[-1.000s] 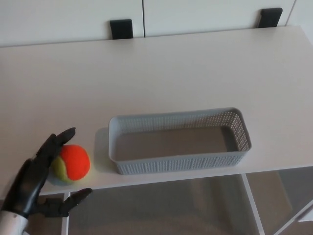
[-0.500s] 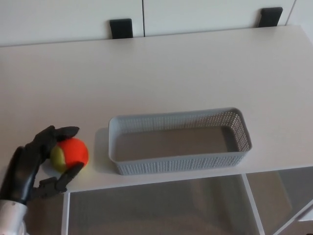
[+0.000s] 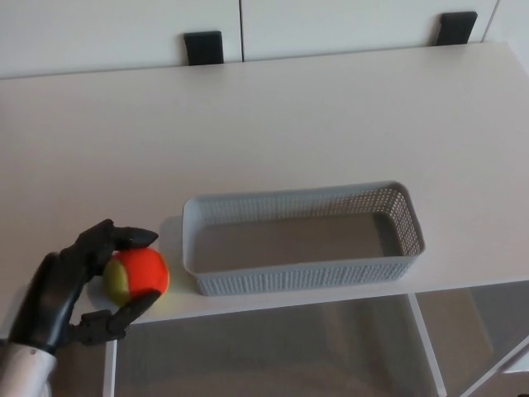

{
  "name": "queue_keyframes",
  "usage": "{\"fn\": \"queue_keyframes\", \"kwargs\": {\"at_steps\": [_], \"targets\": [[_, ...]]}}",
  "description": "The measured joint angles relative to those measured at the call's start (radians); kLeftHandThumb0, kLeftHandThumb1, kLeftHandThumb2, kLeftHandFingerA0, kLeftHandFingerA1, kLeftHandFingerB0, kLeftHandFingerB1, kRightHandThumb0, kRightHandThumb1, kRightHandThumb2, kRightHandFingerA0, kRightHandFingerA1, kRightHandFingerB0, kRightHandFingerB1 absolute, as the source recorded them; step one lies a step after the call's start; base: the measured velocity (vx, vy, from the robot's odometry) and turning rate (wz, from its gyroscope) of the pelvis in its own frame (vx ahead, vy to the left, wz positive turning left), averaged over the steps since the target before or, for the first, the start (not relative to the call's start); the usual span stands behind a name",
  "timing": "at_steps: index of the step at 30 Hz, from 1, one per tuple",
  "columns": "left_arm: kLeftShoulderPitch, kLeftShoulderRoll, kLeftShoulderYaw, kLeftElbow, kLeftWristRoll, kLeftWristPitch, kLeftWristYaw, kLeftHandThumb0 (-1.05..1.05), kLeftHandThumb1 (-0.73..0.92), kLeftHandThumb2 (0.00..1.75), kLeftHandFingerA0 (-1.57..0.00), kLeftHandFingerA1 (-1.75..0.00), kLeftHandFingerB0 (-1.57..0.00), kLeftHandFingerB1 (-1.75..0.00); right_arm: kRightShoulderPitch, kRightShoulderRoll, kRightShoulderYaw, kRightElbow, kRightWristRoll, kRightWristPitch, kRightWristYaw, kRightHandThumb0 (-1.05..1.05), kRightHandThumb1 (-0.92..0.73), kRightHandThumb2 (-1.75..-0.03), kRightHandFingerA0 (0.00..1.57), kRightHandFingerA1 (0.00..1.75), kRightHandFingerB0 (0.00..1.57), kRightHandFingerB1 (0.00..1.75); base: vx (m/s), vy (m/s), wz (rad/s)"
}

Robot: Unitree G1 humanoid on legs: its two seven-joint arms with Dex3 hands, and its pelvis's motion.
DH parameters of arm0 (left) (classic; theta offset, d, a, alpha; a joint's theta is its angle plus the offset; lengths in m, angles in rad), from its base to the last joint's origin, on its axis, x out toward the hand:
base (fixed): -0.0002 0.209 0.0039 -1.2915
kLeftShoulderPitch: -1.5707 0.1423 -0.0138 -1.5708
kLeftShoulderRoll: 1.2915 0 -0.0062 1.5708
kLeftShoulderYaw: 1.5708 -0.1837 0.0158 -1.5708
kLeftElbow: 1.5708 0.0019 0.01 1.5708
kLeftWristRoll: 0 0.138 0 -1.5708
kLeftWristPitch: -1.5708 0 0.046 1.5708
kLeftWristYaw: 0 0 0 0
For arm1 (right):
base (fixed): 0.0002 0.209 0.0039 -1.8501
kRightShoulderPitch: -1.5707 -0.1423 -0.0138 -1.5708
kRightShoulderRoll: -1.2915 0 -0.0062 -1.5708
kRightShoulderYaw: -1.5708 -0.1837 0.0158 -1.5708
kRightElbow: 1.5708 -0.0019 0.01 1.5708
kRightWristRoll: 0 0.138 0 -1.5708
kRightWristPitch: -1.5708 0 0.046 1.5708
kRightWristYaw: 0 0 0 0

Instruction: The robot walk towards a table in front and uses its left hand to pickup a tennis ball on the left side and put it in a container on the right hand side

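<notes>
Now, left hand [image 3: 78, 294]: black, entering from the lower left corner, wrapped around the tennis ball [image 3: 136, 275]; pale forearm cuff [image 3: 21, 372] at the bottom edge.
Fingers [image 3: 124, 236]: curved over the top and far side of the ball, tips pointing right.
Thumb [image 3: 124, 313]: hooked under the near side, pinching the ball against the fingers.
Tennis ball: orange-red on the right, yellow-green on the left; gripped in the left hand at the front left edge of the table [image 3: 248, 124], just left of the container [image 3: 302, 277] and apart from it; resting on the tabletop or raised off it, cannot tell.
Container: grey perforated plastic basket, long and shallow, lying lengthwise near the table's front edge, to the right of the ball; grey floor in plain sight.
Table: white top filling most of the view; white leg frame [image 3: 426, 339] showing below the front edge on the right.
Right hand: not in view.
Background: white cabinet fronts [image 3: 331, 21] along the top; two black blocks [image 3: 204, 46] [image 3: 457, 27] at the table's far edge, well apart.
</notes>
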Motion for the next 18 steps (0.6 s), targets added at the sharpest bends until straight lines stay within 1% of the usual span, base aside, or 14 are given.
{"fn": "queue_keyframes", "kwargs": {"at_steps": [1, 3, 4, 5, 6, 8, 9, 12, 13, 15, 16, 18], "targets": [[0.004, 0.0, 0.0, -0.009, 0.0, 0.005, -0.002, -0.22, 0.92, 0.71, -1.1, -1.36, -0.81, -1.13, 0.0, 0.0, 0.0, 0.0, 0.0, 0.0, 0.0, -0.06, -0.56, -0.56, 0.68, 0.61, 0.43, 0.46, 0.0, 0.0, 0.0], [0.009, -0.003, 0.001, -0.025, -0.002, 0.014, -0.006, -0.23, 0.91, 0.73, -1.08, -1.39, -0.79, -1.14, 0.0, 0.0, -0.001, 0.0, 0.001, 0.0, 0.0, -0.05, -0.55, -0.55, 0.67, 0.59, 0.43, 0.45, 0.0, 0.0, 0.0], [0.01, -0.009, 0.006, -0.036, -0.007, 0.013, -0.008, -0.16, 0.89, 0.78, -1.06, -1.42, -0.78, -1.11, 0.0, 0.0, -0.001, 0.0, 0.001, 0.0, 0.0, -0.04, -0.55, -0.55, 0.67, 0.59, 0.44, 0.45, 0.0, 0.0, 0.0], [0.01, -0.019, 0.017, -0.059, -0.022, 0.014, -0.013, -0.16, 0.89, 0.78, -1.06, -1.42, -0.78, -1.11, -0.004, 0.0, -0.001, 0.0, 0.001, 0.0, 0.0, -0.04, -0.55, -0.55, 0.67, 0.59, 0.44, 0.45, 0.0, 0.0, 0.0], [0.009, -0.024, 0.023, -0.072, -0.033, 0.014, -0.017, -0.16, 0.87, 0.76, -1.05, -1.47, -0.78, -1.14, -0.006, 0.0, -0.001, 0.0, 0.001, 0.0, 0.0, -0.04, -0.55, -0.55, 0.66, 0.59, 0.44, 0.45, 0.0, 0.0, 0.0], [0.007, -0.038, 0.041, -0.114, -0.062, 0.016, -0.028, -0.14, 0.84, 0.79, -1.06, -1.46, -0.8, -1.15, -0.013, 0.0, -0.001, 0.001, 0.002, 0.0, 0.0, -0.04, -0.56, -0.55, 0.66, 0.57, 0.44, 0.45, 0.0, 0.0, 0.0], [0.005, -0.046, 0.049, -0.14, -0.079, 0.02, -0.034, -0.09, 0.82, 0.87, -1.09, -1.46, -0.8, -1.16, -0.015, 0.0, -0.001, 0.001, 0.002, 0.0, 0.0, -0.04, -0.56, -0.55, 0.66, 0.57, 0.44, 0.45, 0.0, 0.0, 0.0], [0.001, -0.063, 0.071, -0.233, -0.128, 0.048, -0.051, -0.07, 0.8, 0.9, -1.08, -1.47, -0.79, -1.16, -0.016, 0.0, -0.001, 0.0, 0.002, 0.0, 0.0, -0.04, -0.56, -0.55, 0.66, 0.56, 0.45, 0.45, 0.0, 0.0, 0.0], [-0.002, -0.066, 0.077, -0.259, -0.139, 0.056, -0.054, -0.06, 0.78, 0.92, -1.08, -1.48, -0.81, -1.2, -0.015, 0.0, -0.001, 0.0, 0.002, 0.0, 0.0, -0.04, -0.56, -0.56, 0.68, 0.6, 0.45, 0.46, 0.0, 0.0, 0.0], [-0.013, -0.076, 0.09, -0.346, -0.175, 0.089, -0.061, -0.05, 0.76, 0.95, -1.1, -1.48, -0.83, -1.2, -0.014, 0.0, -0.001, -0.001, 0.002, 0.0, 0.0, -0.04, -0.56, -0.56, 0.68, 0.6, 0.45, 0.46, 0.0, 0.0, 0.0], [-0.021, -0.082, 0.095, -0.384, -0.189, 0.104, -0.063, -0.03, 0.72, 0.98, -1.13, -1.48, -0.82, -1.22, -0.014, 0.0, -0.001, -0.002, 0.002, 0.001, 0.0, -0.04, -0.55, -0.55, 0.66, 0.58, 0.47, 0.46, 0.0, 0.0, 0.0], [-0.04, -0.094, 0.098, -0.447, -0.21, 0.132, -0.066, -0.06, 0.71, 0.97, -1.14, -1.46, -0.82, -1.22, -0.014, 0.0, -0.001, -0.002, 0.002, 0.001, 0.0, -0.04, -0.55, -0.55, 0.66, 0.58, 0.49, 0.47, 0.0, 0.0, 0.0]]}}
